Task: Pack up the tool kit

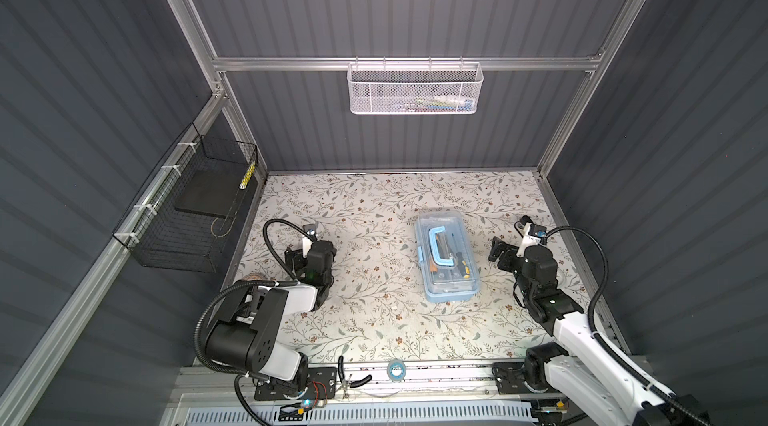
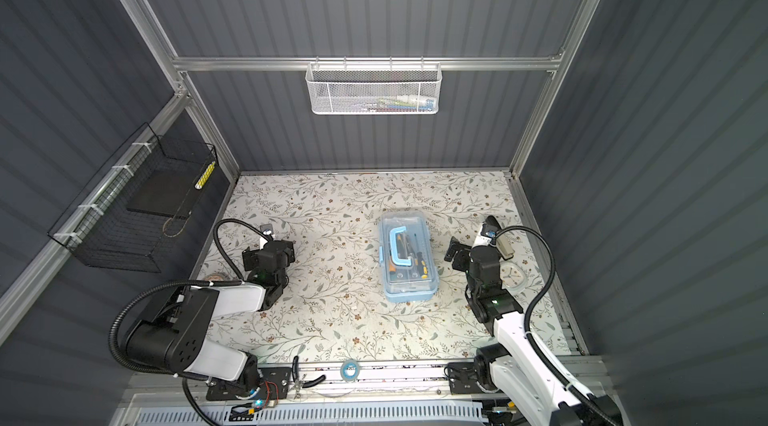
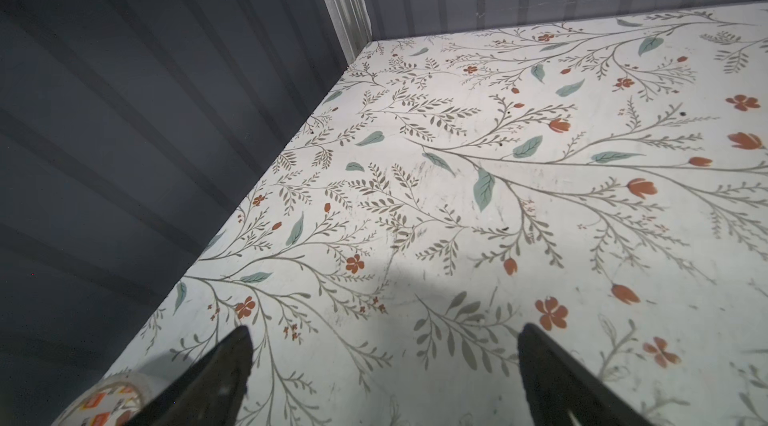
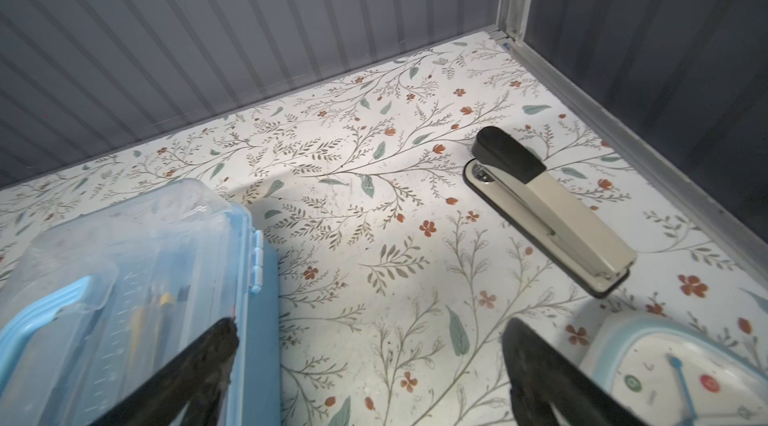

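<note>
A white floral-patterned tabletop [image 1: 374, 320] holds a small rectangular light-blue plastic tool kit [image 1: 446, 255] near its middle, with the clear lid down. The right gripper [image 4: 370, 328] hovers just beside the kit, jaws spread wide and empty. The left gripper [image 3: 384, 332], well apart from the kit, is also spread and empty.

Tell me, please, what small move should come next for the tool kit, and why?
Probably bring the open left gripper to the latch of the tool kit and press it: the lid is down over the tools, the right gripper is open, and whether the latch caught is unclear.
</note>
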Controlling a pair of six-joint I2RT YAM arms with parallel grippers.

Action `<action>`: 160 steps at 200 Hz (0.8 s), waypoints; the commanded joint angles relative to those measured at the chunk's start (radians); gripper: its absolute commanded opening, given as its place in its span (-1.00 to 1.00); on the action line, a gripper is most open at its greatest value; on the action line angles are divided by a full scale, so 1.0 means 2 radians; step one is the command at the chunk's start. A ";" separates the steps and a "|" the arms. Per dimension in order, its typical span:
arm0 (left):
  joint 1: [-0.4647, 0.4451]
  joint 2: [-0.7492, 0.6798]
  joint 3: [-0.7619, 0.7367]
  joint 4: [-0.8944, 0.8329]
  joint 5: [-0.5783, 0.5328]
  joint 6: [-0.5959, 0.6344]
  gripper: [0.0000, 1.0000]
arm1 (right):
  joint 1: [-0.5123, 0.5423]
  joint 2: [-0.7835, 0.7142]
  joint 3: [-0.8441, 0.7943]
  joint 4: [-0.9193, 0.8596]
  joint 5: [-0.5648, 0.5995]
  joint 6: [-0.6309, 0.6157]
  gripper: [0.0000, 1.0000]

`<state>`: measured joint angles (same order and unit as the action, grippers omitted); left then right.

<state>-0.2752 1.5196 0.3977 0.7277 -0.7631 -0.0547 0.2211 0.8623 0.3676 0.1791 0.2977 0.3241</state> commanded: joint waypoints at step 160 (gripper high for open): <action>0.081 0.092 0.028 0.096 0.165 0.006 0.99 | -0.074 0.199 -0.012 0.264 -0.036 -0.133 0.98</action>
<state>-0.1123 1.7111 0.4538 0.9478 -0.4694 -0.0177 0.0757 1.2785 0.3729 0.6167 0.2855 0.1413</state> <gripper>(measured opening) 0.997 0.989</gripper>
